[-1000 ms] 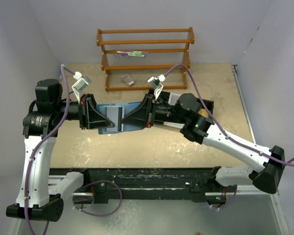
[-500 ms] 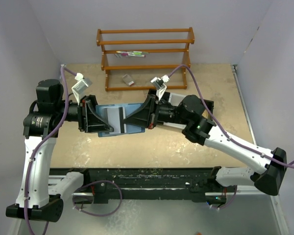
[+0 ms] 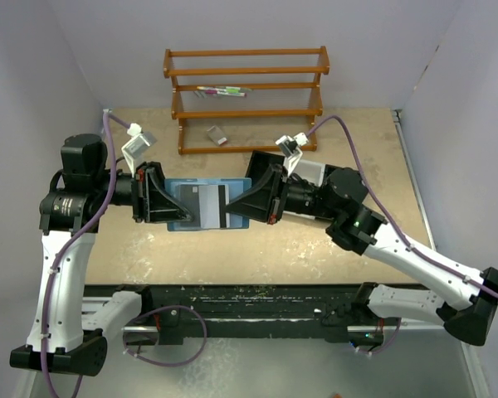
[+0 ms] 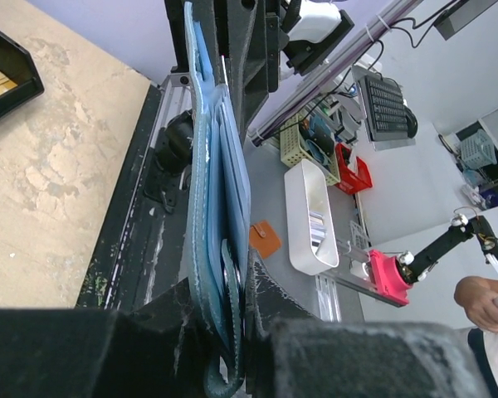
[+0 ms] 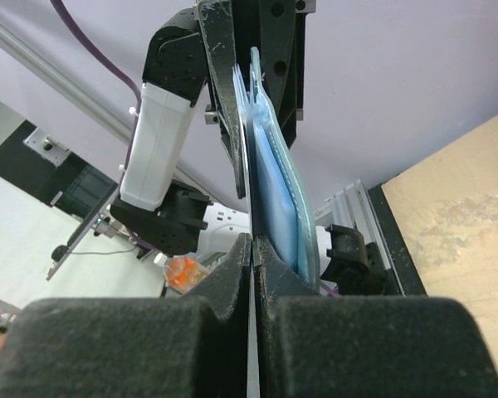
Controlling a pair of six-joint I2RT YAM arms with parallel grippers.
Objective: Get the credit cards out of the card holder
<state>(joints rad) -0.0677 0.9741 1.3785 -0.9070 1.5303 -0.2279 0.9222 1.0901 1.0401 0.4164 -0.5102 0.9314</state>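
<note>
Jaws of the left gripper point(image 3: 168, 204) clamp one edge of the card holder point(image 3: 191, 222); the right gripper point(image 3: 231, 208), fully closed, pinches a credit card point(image 3: 213, 203) at its opposite edge, a black tray and a wooden rack on the table point(image 3: 257, 257) around.

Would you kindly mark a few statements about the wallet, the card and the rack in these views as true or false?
1. The left tool grips the small teal-blue soft wallet. True.
2. The right tool stands wide open. False: it is shut on the thin grey plastic card.
3. The orange-brown wooden rack stands beside the arm bases. False: it stands at the far edge of the tan table.
4. The wallet is held up off the table. True.
</note>
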